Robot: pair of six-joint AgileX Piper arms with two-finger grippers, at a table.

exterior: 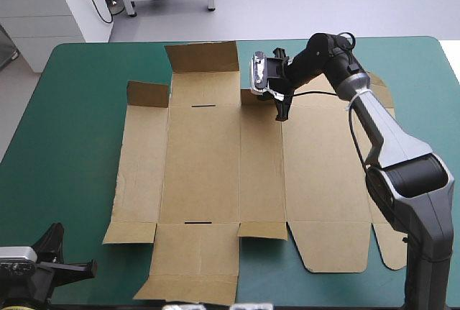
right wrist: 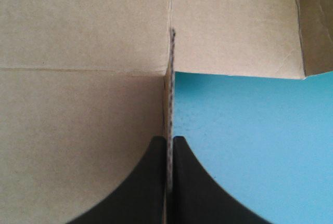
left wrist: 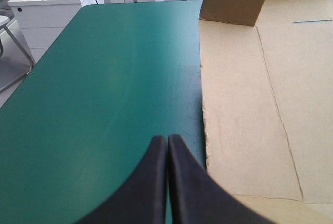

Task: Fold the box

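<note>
The brown box point(exterior: 215, 173) lies spread mostly flat across the middle of the teal-green table. At its far edge the wide flap point(exterior: 203, 57) and a small left flap point(exterior: 147, 94) stand raised. My right gripper point(exterior: 282, 112) reaches down at the far edge and is shut on a small upright flap there. That flap point(right wrist: 170, 78) shows edge-on in the right wrist view, running between the fingers of the right gripper point(right wrist: 169, 140). My left gripper point(left wrist: 167, 140) is shut on nothing. It hovers low over bare cover beside the box's left edge point(left wrist: 205, 120), near the table's front left corner point(exterior: 72, 270).
Teal-green cover point(exterior: 72, 144) shows in a broad strip left of the box and a narrower one at the far right. A white cabinet point(exterior: 50, 8) stands just beyond the table's far left corner.
</note>
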